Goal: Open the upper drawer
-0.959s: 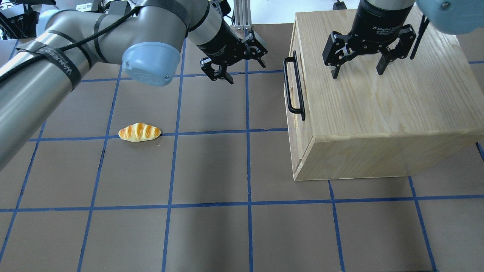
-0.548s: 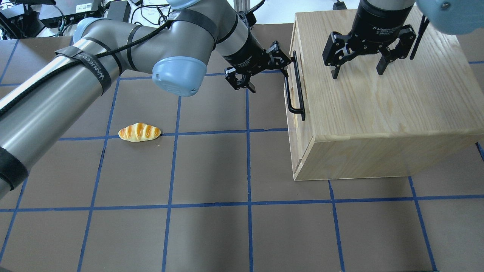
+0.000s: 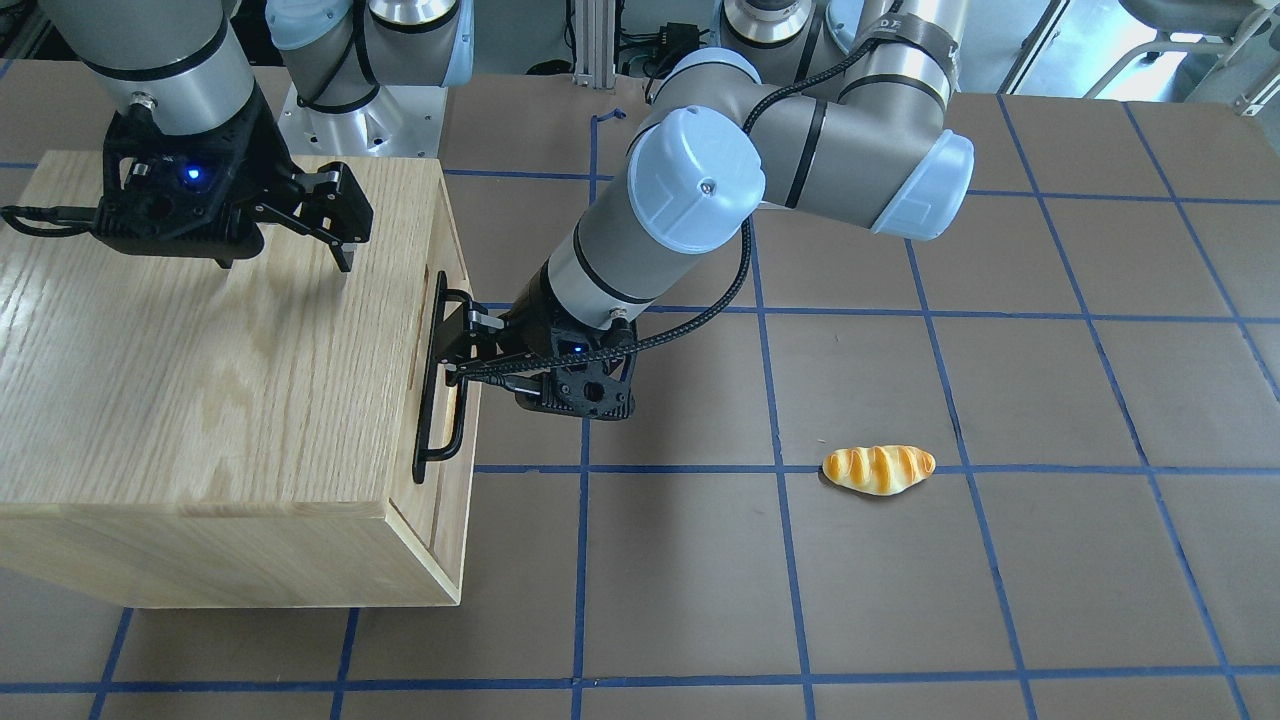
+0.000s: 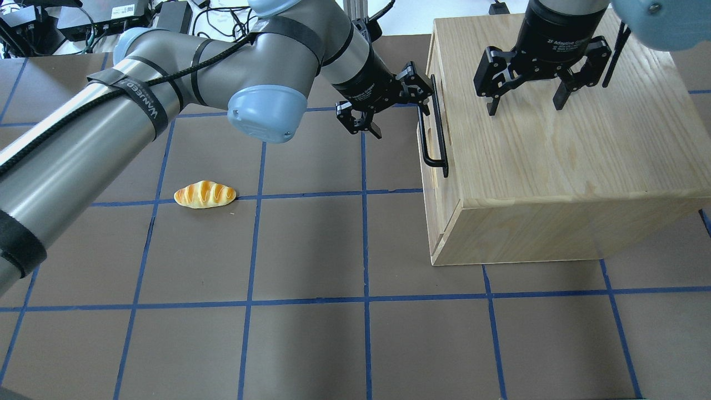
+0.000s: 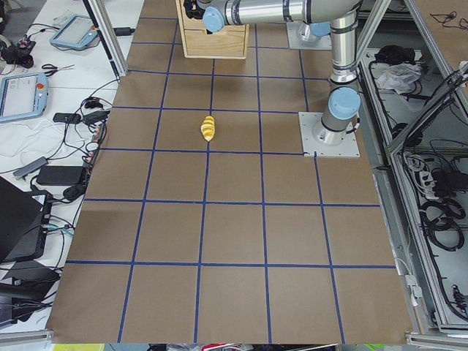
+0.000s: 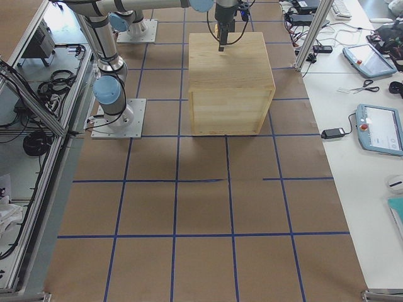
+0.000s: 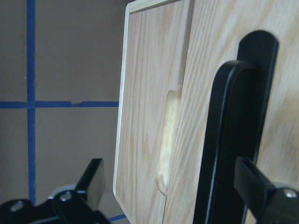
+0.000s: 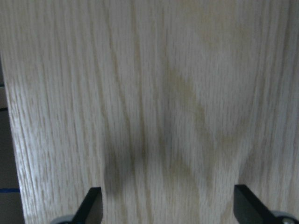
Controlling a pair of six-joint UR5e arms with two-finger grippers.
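Observation:
The upper drawer is the pale-wood panel at the top of the cabinet's front and sits flush, shut. Its long black bar handle also shows in the front view and in the left wrist view, with a slot cut-out beside it. My left gripper is open at the handle's far end. In the left wrist view the bar stands between the fingers, close to one fingertip. My right gripper hangs open and empty over the cabinet top.
The oak-grain cabinet stands on the table's right side as the robot sees it. A toy bread loaf lies on the brown mat to the left. Blue tape lines grid the mat. Cables and gear lie beyond the far edge.
My left arm has swung right, from the open mat to the drawer handle, and its open fingers now reach around the bar's far end. The right arm and the drawer have not moved.

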